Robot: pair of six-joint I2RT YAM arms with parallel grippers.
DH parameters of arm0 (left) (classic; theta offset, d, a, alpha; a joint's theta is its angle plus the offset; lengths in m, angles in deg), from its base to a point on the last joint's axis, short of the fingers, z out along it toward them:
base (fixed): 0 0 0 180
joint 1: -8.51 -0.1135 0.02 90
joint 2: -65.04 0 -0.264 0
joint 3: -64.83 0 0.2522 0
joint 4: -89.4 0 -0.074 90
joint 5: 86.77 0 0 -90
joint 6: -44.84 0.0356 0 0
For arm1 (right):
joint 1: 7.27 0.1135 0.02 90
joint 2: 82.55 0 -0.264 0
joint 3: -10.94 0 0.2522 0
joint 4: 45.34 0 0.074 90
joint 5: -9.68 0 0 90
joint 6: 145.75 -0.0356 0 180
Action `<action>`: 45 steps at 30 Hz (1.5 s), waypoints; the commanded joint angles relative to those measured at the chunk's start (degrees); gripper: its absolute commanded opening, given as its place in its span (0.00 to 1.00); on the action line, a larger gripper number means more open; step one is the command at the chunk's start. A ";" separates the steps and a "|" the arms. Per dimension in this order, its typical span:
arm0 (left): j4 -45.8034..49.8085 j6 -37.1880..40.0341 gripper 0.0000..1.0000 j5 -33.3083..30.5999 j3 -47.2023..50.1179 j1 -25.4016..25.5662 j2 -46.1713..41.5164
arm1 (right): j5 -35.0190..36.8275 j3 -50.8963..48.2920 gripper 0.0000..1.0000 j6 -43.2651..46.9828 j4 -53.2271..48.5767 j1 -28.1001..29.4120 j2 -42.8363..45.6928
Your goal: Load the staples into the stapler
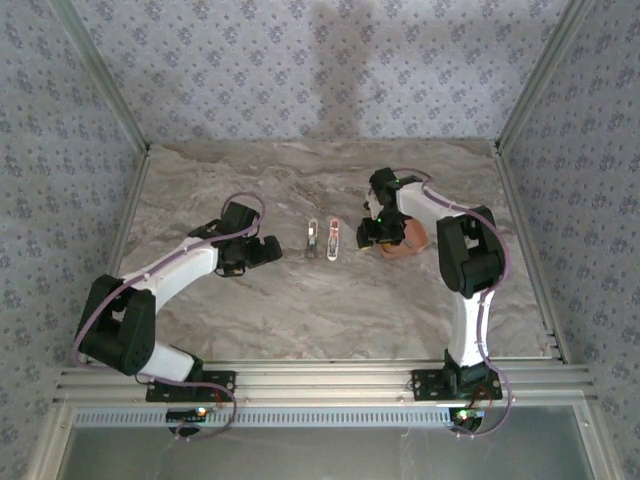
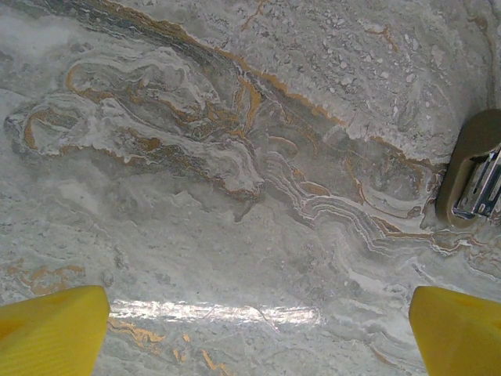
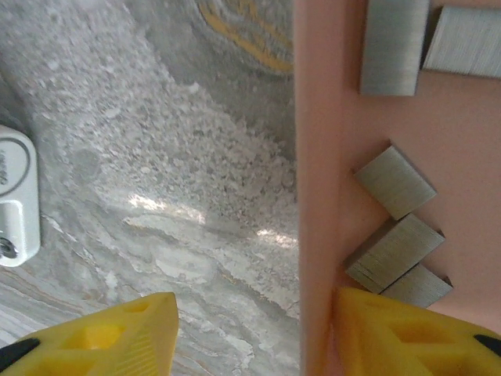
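Your right claw (image 3: 250, 337) stands apart, straddling the wall of the tray (image 3: 317, 157), not the staples (image 3: 395, 184). Closing there would likely pinch the tray instead. Your left claw (image 2: 254, 345) gapes wide, and the stapler (image 1: 334, 236) lies mid-worktop (image 1: 300, 300).

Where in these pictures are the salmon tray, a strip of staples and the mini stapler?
salmon tray (image 3: 317, 117), right wrist view, on its side wall.
strip of staples (image 3: 395, 182), right wrist view, middle of its top face.
mini stapler (image 1: 334, 237), top external view, middle of its pinkish body.
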 commanded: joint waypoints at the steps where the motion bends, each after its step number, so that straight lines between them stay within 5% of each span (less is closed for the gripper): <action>1: 0.34 0.44 0.98 0.64 0.32 -0.17 -0.63 | 0.37 -1.93 0.54 -0.91 -1.79 1.38 3.02; 25: -1.40 0.88 0.98 3.43 1.52 -0.15 -2.60 | 2.64 -21.90 0.54 -20.38 1.98 13.06 22.78; 33: -0.37 1.10 0.98 2.20 1.95 -0.17 -3.69 | 4.14 -17.01 0.55 -23.16 -2.87 5.21 25.19; 38: -0.59 0.61 0.98 2.29 1.94 -0.16 -2.37 | 2.16 -14.06 0.43 -24.65 -2.53 -0.91 20.46; 45: -0.08 0.79 0.98 2.29 0.08 -0.21 0.56 | 5.47 -9.37 0.40 -25.65 -1.52 -3.18 12.81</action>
